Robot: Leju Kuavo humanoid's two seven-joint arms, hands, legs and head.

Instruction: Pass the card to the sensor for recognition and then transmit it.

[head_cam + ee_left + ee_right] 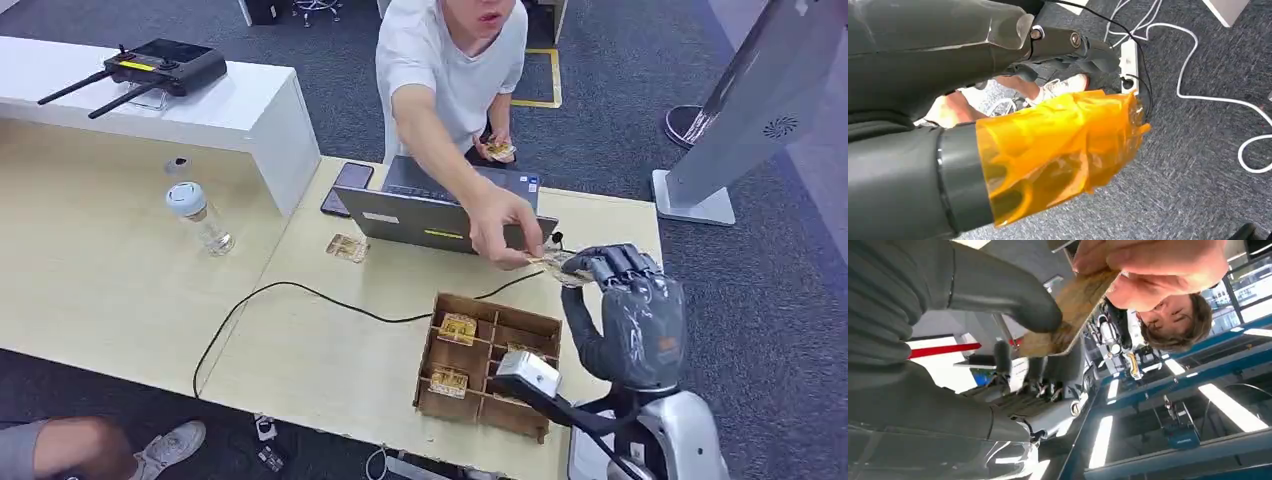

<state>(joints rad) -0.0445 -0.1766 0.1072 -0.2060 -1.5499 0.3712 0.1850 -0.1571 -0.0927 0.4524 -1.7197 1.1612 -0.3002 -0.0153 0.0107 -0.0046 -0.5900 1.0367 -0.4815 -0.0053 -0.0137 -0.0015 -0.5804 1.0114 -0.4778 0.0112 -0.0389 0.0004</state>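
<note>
The right hand (pixel 628 315) is raised and pinches the card (pixel 556 264) at its fingertips. The card's long axis runs away from the hand, to the person's hand (pixel 505 228), which grips the far end.

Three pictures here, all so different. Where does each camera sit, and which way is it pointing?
Head view: high on the robot, looking down at the table; its right hand shows.
Left wrist view: behind the left hand, facing the carpet and cables.
Right wrist view: behind the right hand, facing up toward ceiling lights.
Shared: head and right wrist views both show the card between the robot's hand and a person's hand.
</note>
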